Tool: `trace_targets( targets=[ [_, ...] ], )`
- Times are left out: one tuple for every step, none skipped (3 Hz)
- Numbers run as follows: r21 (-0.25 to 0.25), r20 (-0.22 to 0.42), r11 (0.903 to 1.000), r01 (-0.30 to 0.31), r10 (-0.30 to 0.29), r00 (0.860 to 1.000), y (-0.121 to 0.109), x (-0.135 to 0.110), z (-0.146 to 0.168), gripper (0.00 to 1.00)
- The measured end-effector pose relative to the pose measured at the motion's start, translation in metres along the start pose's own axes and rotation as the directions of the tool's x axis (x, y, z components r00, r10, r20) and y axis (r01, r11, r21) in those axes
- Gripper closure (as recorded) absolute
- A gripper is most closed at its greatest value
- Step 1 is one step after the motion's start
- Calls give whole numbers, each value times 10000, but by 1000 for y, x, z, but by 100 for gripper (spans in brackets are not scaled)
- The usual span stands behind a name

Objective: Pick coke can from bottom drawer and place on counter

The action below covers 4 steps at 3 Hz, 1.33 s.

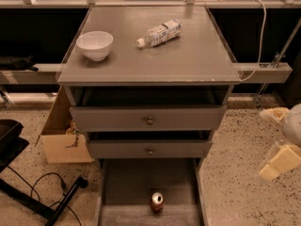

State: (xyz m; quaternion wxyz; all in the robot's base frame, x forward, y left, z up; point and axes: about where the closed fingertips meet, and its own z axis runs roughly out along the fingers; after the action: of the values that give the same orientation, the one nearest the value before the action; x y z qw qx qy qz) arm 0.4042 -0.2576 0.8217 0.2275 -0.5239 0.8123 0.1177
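Off at the right edge, the gripper (277, 163) hangs low beside the cabinet, a pale, blocky cream shape, and I cannot tell whether it is open or closed. Well apart from it, the small red coke can (157, 202) stands upright on the plain grey floor of the pulled-out bottom drawer (136, 182), near its front wall. On the flat matte grey counter (197, 55) sit a round white bowl (95, 44) and a clear plastic bottle (159, 33) lying on its side.
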Motion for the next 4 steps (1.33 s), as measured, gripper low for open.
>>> trace_targets(
  targets=[
    [-327,1886,9977,-593,644,9799,-1,48,46,0],
    [-625,3485,9966,-537,722,9345,0,78,78,0],
    [-1171,4338,9911,-639,1089,8944,2,95,104,0],
    [-1412,4503,9876,-691,1263,8839,3,100,116,0]
  ],
)
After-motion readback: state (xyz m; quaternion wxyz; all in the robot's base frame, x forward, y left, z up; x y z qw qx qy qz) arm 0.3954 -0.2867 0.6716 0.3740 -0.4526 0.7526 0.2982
